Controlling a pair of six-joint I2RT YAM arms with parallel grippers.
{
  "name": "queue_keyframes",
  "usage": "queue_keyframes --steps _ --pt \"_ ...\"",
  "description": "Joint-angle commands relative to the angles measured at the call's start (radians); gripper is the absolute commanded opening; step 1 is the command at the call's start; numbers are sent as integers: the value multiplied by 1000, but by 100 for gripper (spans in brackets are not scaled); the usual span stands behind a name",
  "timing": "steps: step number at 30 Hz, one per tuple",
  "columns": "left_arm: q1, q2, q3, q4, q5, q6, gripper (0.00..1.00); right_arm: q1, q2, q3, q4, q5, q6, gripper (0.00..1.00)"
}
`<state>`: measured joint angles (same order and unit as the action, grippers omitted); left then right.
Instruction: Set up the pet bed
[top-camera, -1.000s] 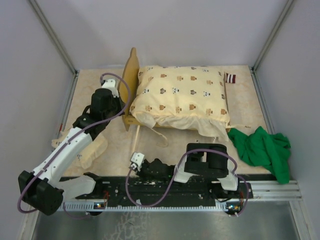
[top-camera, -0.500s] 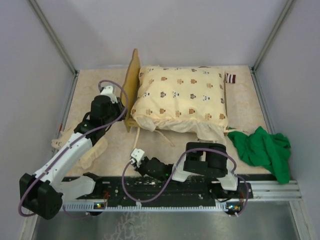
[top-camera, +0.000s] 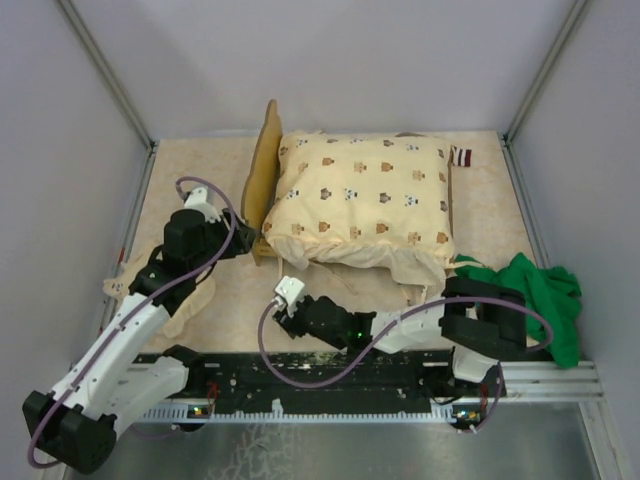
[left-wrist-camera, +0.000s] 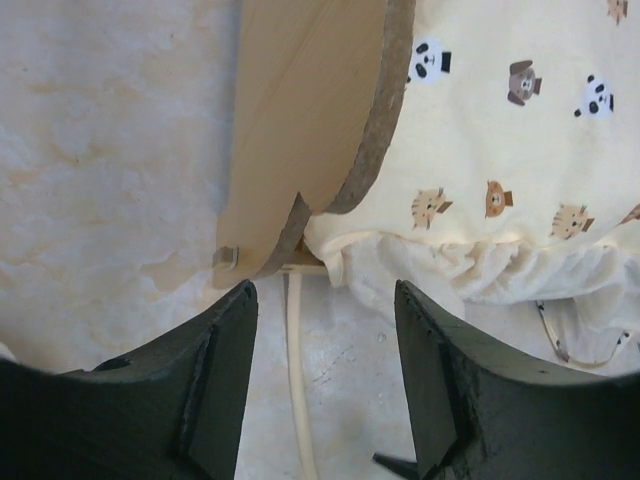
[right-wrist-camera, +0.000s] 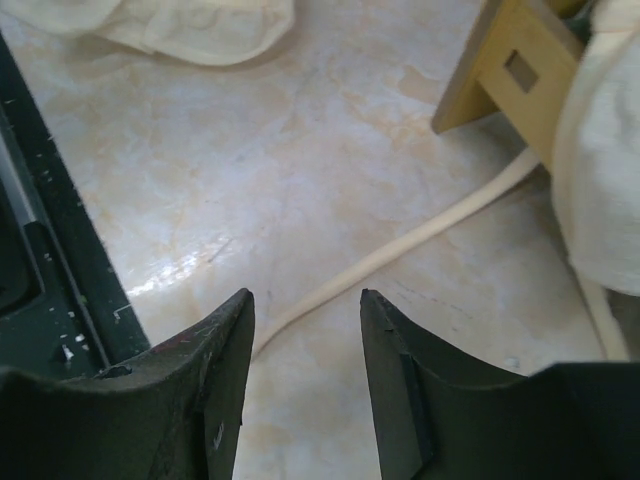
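Looks like a robotics lab test cell: bare pale walls (top-camera: 350, 60) on three sides, metal corner posts (top-camera: 108, 80) framing them. A marbled beige tabletop (top-camera: 190, 175) sits inside, and at its near edge a black mounting rail (top-camera: 330, 385) carries the left arm (top-camera: 110, 345) and right arm (top-camera: 400, 325), with purple cables (top-camera: 264, 345) looping around.

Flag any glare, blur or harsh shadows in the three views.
Top external: even, soft light, sharp, no harsh shadows around the pet bed. Left wrist: headboard and quilt crisp; the dark left fingers lose detail. Right wrist: a glare patch on the table.
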<state>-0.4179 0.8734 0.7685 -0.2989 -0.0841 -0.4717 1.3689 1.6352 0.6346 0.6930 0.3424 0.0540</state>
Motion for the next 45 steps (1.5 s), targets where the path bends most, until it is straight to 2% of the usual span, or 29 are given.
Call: queue_keyframes --steps 1,11,19,25,27,29,33,37,43,45 --pt "8 -33 10 -86 58 -7 62 -68 -101 -20 -97 11 6 47" --pt "7 -136 -115 -98 234 20 62 -229 -189 -45 -338 75 29 46" --pt "7 -197 -151 -102 243 -15 62 -327 -206 -90 -400 81 96 49" --pt "7 -183 -138 -123 235 -43 59 -344 -156 -82 -423 68 136 49" --pt "8 -190 -140 -124 223 -54 58 -344 -143 -82 -423 64 141 45" --pt "7 -196 -148 -122 204 -69 57 -344 -139 -84 -420 46 141 37" --pt "7 -195 -182 -122 185 -109 55 -344 -170 -82 -423 -10 136 1" --pt "8 -180 -174 -114 234 -114 56 -310 -253 -65 -395 -143 137 0" --pt "7 -158 -216 -49 372 -158 57 -192 -311 -14 -296 -203 150 0" --pt "7 -148 -236 -43 365 -169 56 -175 -299 7 -282 -211 166 0"
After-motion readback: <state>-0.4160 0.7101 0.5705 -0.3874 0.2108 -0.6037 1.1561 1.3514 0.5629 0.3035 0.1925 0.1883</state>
